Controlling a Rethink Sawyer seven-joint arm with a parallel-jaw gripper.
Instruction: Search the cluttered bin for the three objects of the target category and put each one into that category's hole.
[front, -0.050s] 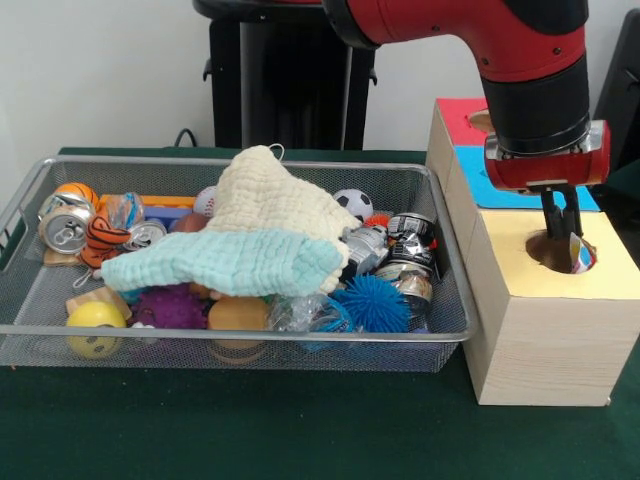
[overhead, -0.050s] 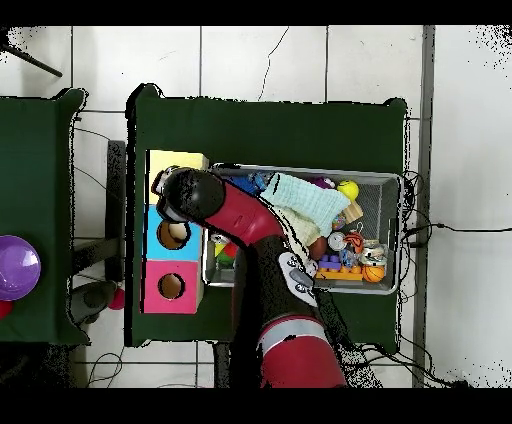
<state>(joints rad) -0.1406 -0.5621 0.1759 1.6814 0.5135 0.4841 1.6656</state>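
While the red and black arm (front, -0.050s: 520, 60) reaches down over the wooden box (front, -0.050s: 545, 330) at the right end of the green desk (front, -0.050s: 250, 430), its fingers (front, -0.050s: 561, 222) hang just above the round hole (front, -0.050s: 556, 252) in the yellow section, the nearest of the three. They are shut and empty beside a small crumpled wrapper (front, -0.050s: 581, 257) with white, red and blue on it, which sits at the hole's right rim, partly down inside it. Behind the yellow section lie a blue section (front, -0.050s: 480, 180) and then a red section (front, -0.050s: 460, 118); the overhead view shows a hole in each of those two, while the arm hides the yellow one there. Just beside the box on the desk stands the wire mesh bin (front, -0.050s: 30, 330), filled with clutter. A cream and mint cloth (front, -0.050s: 255, 235) is draped across the middle of the heap. Along the bin's left side are a crushed can (front, -0.050s: 66, 228), an orange striped ball (front, -0.050s: 104, 238) and, at the near left corner, a yellow ball (front, -0.050s: 95, 328). A purple spiky ball (front, -0.050s: 170, 308) sits beside it, a blue spiky ball (front, -0.050s: 378, 302) lies toward the near right corner, and a small soccer ball (front, -0.050s: 352, 203) peeks out at the far edge behind the cloth.
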